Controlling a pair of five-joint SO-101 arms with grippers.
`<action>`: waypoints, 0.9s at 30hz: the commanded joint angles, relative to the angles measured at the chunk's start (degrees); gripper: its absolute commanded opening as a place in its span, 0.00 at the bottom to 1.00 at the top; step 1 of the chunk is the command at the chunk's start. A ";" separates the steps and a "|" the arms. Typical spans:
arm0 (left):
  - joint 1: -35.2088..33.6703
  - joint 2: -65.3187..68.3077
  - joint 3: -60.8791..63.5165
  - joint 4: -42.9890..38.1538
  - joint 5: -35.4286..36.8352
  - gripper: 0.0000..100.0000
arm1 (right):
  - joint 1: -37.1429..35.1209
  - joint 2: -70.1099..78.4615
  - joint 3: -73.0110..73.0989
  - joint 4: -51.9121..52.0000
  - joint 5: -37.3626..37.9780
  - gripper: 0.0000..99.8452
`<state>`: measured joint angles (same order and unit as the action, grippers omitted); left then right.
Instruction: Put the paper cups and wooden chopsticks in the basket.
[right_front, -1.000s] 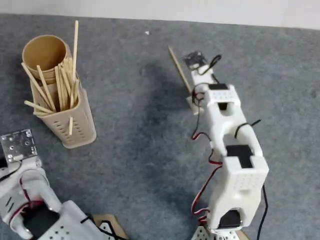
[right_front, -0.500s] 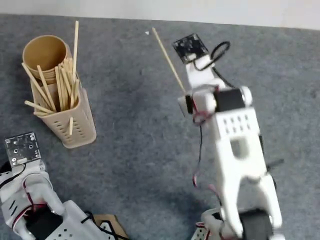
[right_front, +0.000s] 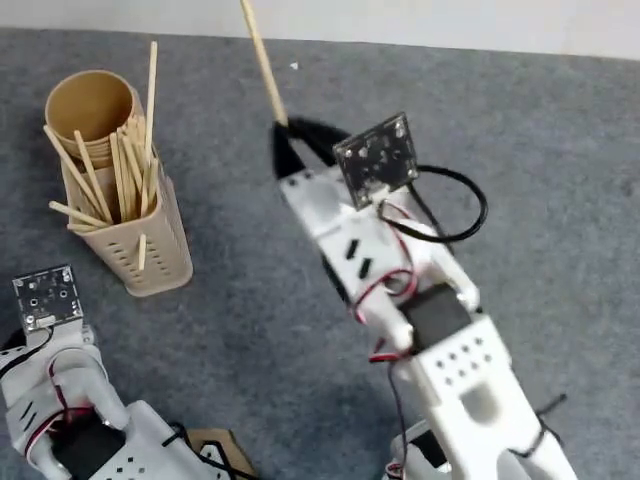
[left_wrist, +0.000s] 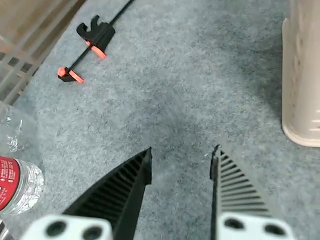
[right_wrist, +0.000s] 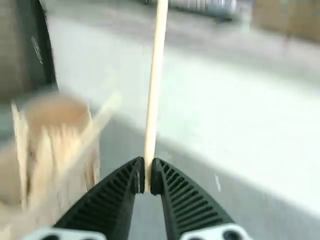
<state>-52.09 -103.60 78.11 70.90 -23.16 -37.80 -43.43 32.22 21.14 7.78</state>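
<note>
A beige perforated basket stands at the left of the grey carpet, holding a paper cup and several wooden chopsticks. My right gripper is raised above the carpet, right of the basket, shut on one wooden chopstick that points up and away. In the right wrist view the chopstick rises from between the black fingers, with the basket off to one side. My left gripper hangs open over bare carpet, the basket's wall beside it.
A black clamp with orange tips lies on the carpet in the left wrist view, and a plastic bottle with a red label stands close to the left gripper. A pale floor strip borders the carpet's far edge.
The right arm has lifted off the carpet with the chopstick and swung left toward the basket. The left arm has barely moved.
</note>
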 joint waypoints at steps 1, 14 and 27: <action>-0.13 -0.31 -0.31 0.26 -0.44 0.22 | -5.05 7.96 -0.31 -18.15 -0.88 0.01; -0.31 -0.40 2.24 -0.26 -0.53 0.22 | -14.73 34.15 3.65 -56.57 -0.53 0.02; -0.48 -0.40 3.12 0.00 -0.53 0.22 | -8.75 32.22 15.52 -63.78 -0.62 0.00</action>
<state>-52.09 -103.60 81.45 70.90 -23.16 -52.57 -4.04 46.99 -47.87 7.43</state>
